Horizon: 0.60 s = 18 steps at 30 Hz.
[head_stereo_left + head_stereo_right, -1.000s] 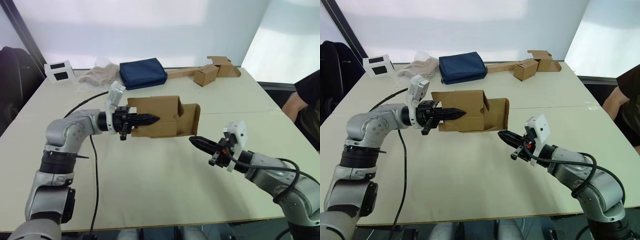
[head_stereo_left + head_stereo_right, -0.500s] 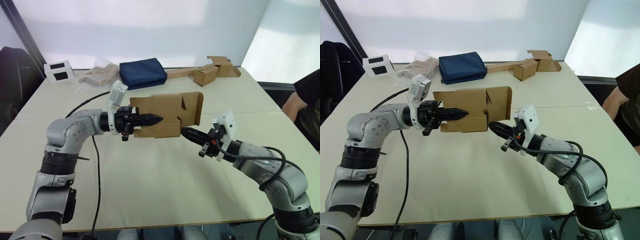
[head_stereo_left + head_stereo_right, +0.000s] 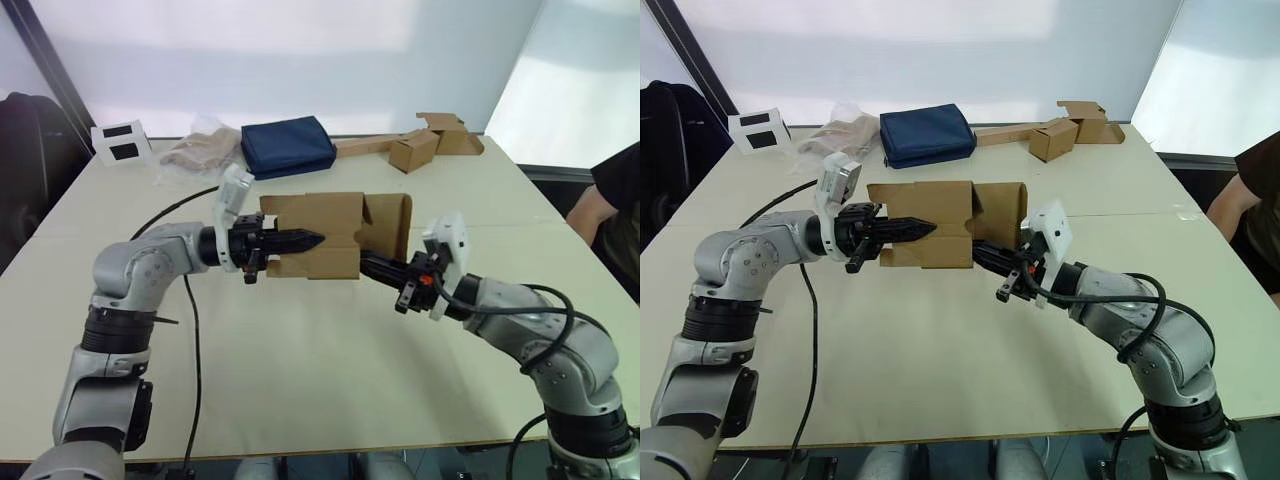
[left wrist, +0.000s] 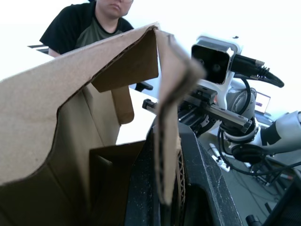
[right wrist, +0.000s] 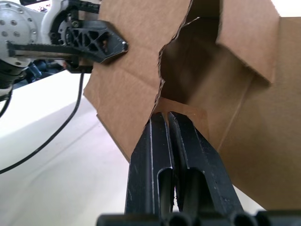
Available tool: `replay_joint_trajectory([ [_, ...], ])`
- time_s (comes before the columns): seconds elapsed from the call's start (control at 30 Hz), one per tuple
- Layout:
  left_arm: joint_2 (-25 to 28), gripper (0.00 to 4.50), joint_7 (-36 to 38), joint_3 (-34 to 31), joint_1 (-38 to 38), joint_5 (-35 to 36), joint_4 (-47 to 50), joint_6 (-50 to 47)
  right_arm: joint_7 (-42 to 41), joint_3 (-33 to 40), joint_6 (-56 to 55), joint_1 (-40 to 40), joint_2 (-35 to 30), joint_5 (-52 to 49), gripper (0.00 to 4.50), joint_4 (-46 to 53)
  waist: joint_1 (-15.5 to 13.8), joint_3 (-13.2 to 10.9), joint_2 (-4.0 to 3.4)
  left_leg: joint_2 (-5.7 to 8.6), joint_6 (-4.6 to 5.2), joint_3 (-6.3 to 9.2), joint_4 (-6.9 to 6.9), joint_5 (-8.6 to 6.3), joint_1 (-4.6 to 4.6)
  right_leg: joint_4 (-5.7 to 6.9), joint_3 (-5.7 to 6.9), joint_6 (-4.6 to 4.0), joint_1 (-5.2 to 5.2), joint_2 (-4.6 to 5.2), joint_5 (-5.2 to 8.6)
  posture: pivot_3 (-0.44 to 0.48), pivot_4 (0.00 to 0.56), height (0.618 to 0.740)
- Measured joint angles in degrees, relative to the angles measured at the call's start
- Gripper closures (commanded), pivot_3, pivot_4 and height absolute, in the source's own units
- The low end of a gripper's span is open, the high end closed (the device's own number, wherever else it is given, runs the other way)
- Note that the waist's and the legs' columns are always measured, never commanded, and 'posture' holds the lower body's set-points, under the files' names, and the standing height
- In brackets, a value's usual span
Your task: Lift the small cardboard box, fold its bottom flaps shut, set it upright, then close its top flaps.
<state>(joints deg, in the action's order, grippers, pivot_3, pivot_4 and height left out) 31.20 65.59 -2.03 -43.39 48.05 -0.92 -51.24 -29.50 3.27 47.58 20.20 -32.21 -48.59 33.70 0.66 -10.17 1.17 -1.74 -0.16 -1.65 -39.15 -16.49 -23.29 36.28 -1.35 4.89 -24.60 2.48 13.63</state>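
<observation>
Above table (image 3: 300,380) we're pinching box (image 3: 325,222) wall with left gripper (image 3: 300,240), shut right gripper (image 3: 372,265) nosing under bottom flaps (image 3: 388,222).

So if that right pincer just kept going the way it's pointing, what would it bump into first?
Most likely a bottom flap of the small cardboard box. The right pincer, fingers together, already points into the box's open end, with its tips at that flap.

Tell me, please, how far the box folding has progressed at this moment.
Done: the small cardboard box is lifted, left gripper clamped on its wall. In hand: the shut right gripper pushes the bottom flaps inward. Left: finishing that fold, standing it upright, closing the top flaps.
</observation>
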Motion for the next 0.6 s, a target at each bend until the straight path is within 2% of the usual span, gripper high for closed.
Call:
replay_joint_trajectory([
  [0.4, -0.3, 4.5, -1.1, -0.1, 0.0, 1.3, 0.1, 0.0, 0.0, 0.3, 0.9, -0.1, -0.8, -1.3, 4.4, 0.5, 0.0, 0.0, 0.0, 0.0, 0.0, 0.0, 0.0, 0.0, 0.0, 0.0, 0.0, 0.0, 0.0, 0.0, 0.0, 0.0, 0.15, 0.74],
  [0.6, 0.2, 4.5, -1.0, 0.0, 0.0, 1.2, 1.1, 0.5, 0.3, 5.0, 1.0, -2.5, -3.0, -3.5, 4.4, 1.3, 0.0, 0.0, 0.0, 0.01, 0.0, -0.01, 0.0, 0.0, -0.01, -0.01, -0.01, 0.0, 0.0, 0.01, 0.0, 0.0, 0.15, 0.74],
])
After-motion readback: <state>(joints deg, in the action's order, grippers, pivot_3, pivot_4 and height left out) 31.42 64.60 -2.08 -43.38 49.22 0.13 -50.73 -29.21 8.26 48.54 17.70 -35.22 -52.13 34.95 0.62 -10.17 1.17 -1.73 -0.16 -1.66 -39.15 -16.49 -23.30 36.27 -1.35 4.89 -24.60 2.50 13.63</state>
